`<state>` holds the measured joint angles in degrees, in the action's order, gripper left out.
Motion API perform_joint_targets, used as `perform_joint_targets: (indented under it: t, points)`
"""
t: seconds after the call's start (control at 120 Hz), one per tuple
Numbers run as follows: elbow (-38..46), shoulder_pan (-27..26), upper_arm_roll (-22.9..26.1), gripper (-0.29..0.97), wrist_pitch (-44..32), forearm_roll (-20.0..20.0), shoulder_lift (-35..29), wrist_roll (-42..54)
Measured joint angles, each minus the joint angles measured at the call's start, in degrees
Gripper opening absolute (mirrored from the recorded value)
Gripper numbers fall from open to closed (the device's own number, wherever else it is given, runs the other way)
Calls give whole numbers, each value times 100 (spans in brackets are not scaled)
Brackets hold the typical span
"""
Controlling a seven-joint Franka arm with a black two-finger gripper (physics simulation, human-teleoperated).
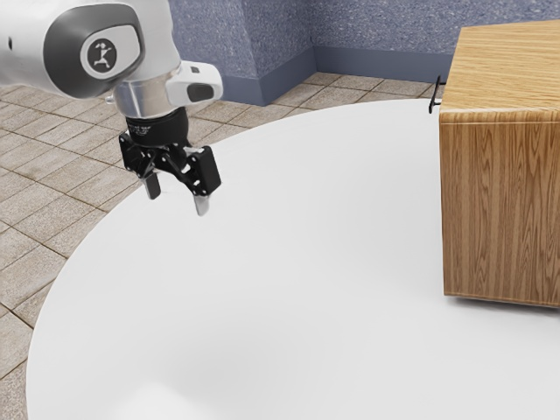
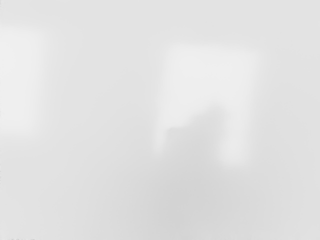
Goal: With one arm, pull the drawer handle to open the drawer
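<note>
The black two-finger hand (image 1: 177,196) hangs over the round white worktop (image 1: 289,289) near its edge on the exterior view's left. Its fingers are spread with nothing between them and point down at bare surface. The oak-grained wooden drawer cabinet (image 1: 500,175) stands at the worktop's edge on the exterior view's right, well apart from the hand. Its thin black drawer handle (image 1: 435,94) juts from the upper far corner of the box, on a face turned away from the camera.

The step in hand is the approach, and none of the opening looks done. To do it well, the hand should cross the worktop toward the cabinet's far side and rise to the handle's height near the top edge. There it should turn so the spread fingers straddle the handle from two sides before closing. The pull should then run straight out, square to the drawer front, so the drawer does not bind.

The drawer front itself is hidden, so whether the drawer is fully shut cannot be told. The handle is seen end-on as a short dark stroke, and it is probably a bar, though its length and orientation are unclear. The cabinet is cut off at the exterior view's right edge. In the wrist view the worktop lies pale beneath the hand, with a soft grey shadow on it.
</note>
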<state>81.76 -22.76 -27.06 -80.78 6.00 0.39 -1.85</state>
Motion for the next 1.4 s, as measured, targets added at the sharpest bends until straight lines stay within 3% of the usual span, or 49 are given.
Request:
perform_joint_targets:
  t: [0.133, 0.208, 0.275, 0.6, 0.775, 0.975, 1.142, 1.267, 1.4]
  points:
    - [-34, 138, -9, 68, 3, 9, -33, 114]
    - [-1170, 203, 17, 68, 21, 25, -153, 177]
    - [-1516, 231, 24, 68, 64, 43, -293, 226]
    - [-1415, 267, 26, 68, 465, -1, -350, 402]
    - [-959, 7, 177, 68, 781, -669, -82, 20]
    - [-733, -450, 139, 68, 57, -970, 445, -294]
    - [-2449, 222, -446, 68, -605, -1889, 1711, 22]
    - [-3991, 1253, 616, 68, -845, -2420, 2688, 371]
    - [-4821, 1430, 1145, 68, -1014, -2620, 3239, 637]
